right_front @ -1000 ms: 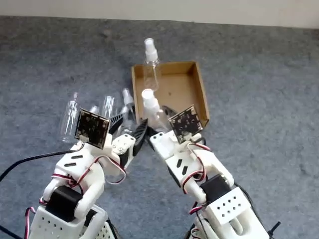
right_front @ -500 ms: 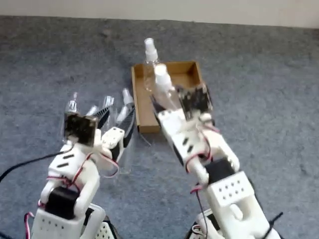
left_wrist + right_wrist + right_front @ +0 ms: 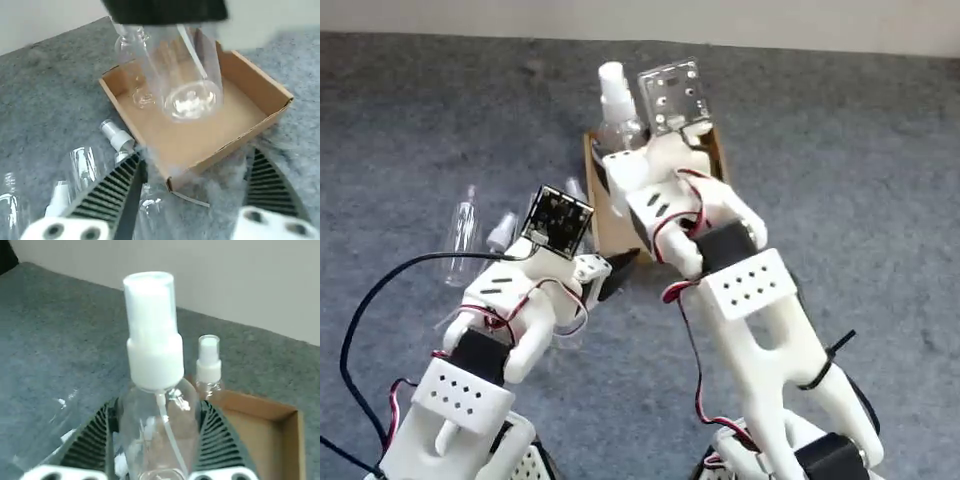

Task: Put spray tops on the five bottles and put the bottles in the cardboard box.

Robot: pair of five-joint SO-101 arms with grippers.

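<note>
Grey felt mat, pale wall behind. Capped bottle (image 3: 155,432) is in the air over the cardboard box (image 3: 255,87), upright, above the box's centre-to-11 o'clock part. Spray top (image 3: 151,330) is on, dip tube visible inside. Right gripper (image 3: 156,450) is clamped on the bottle body just below the shoulder, one ribbed finger each side. Second bottle (image 3: 208,367), also capped, stands inside the box at its 11 o'clock corner, near the held one; can't tell if they touch. Left gripper (image 3: 192,200) is spread wide w/ nothing in it, off the box's 7 o'clock corner. Loose bottles (image 3: 460,235) and loose tops (image 3: 115,136) lie on the mat at the box's 9 o'clock.

Handling, my read: clear thin plastic, empty, so v. light and top-heavy w/ the sprayer on. Wall is slick and prob flexes if squeezed hard. Best hold is mid-body or just under the shoulder, as now. Avoid the cap, it could pull off or twist. Narrow base means it tips easily on release, so set it flat on the box floor, clear of the neighbour, before letting go.
</note>
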